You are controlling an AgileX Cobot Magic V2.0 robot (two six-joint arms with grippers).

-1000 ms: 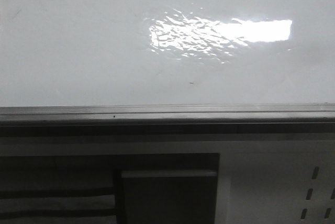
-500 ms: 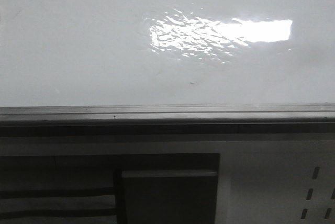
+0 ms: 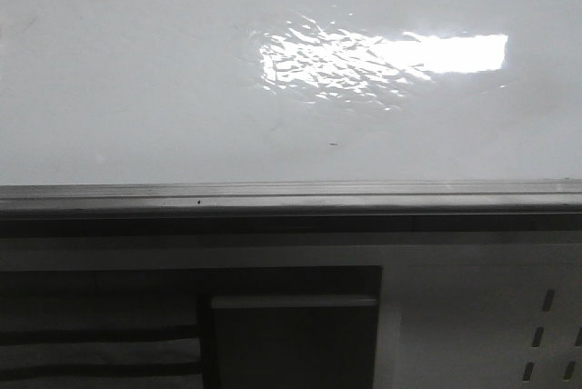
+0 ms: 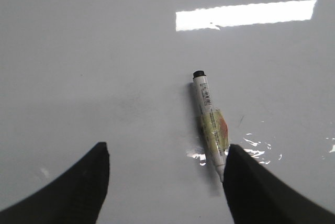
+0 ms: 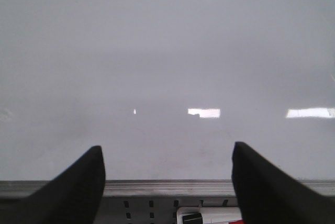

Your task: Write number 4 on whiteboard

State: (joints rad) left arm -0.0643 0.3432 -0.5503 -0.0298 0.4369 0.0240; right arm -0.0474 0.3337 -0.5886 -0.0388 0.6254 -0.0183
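My left gripper (image 4: 165, 174) hangs spread wide and empty over the whiteboard (image 4: 94, 51), with a marker (image 4: 210, 122) lying flat on the glossy surface just ahead of it. The marker's long axis runs away from me, roughly in line with the fingers: its dark end points outward, and its near end lies right beside one of my fingertips (image 4: 235, 161), well off the centre of the gap. Whether it touches that finger I cannot tell. To close on it I judge I must shift sideways toward that finger until the barrel sits between the two, so the fingers close across the barrel.

My right gripper (image 5: 167, 166) is also spread and holds nothing; it looks over bare board with the grey edge rail (image 5: 167, 187) near its fingers and no marker in sight. The left arm is plainly the nearer one.

The front view shows the whiteboard with its rippled glare, the rail and a perforated panel (image 3: 546, 325) below, but neither arm. No number 4 appears anywhere; only a tiny dark speck (image 3: 334, 144) marks the board, so the writing has not begun. No containers are visible.
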